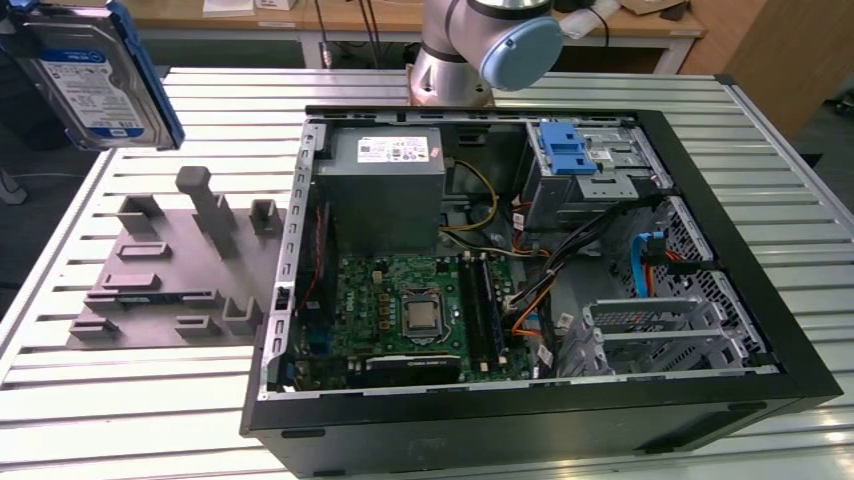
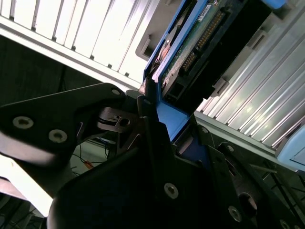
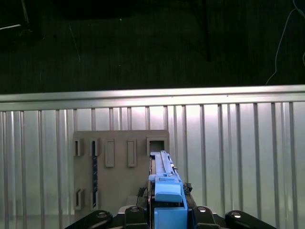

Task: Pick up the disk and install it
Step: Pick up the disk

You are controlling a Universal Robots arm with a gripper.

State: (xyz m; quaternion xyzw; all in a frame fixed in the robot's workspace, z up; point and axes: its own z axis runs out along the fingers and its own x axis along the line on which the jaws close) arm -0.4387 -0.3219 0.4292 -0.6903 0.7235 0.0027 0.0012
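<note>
The disk (image 1: 94, 85) hangs upright in the air at the exterior view's upper left, above the slatted table: a silver drive with a white-and-blue label in a blue carrier bracket. In the second wrist view my gripper (image 2: 157, 102) is shut on the blue carrier edge of the disk (image 2: 195, 43), whose circuit-board side and connector show. The first wrist view looks down along the disk (image 3: 164, 183) edge-on, with the gripper (image 3: 164, 210) clamped around it, high over a grey fixture.
A grey holding fixture (image 1: 167, 270) with slots and posts lies on the table below the disk. The open computer case (image 1: 747, 300) fills the exterior view's right, with a drive bay and blue latch (image 1: 567, 150) at its far corner. The arm's base (image 1: 481, 45) stands behind it.
</note>
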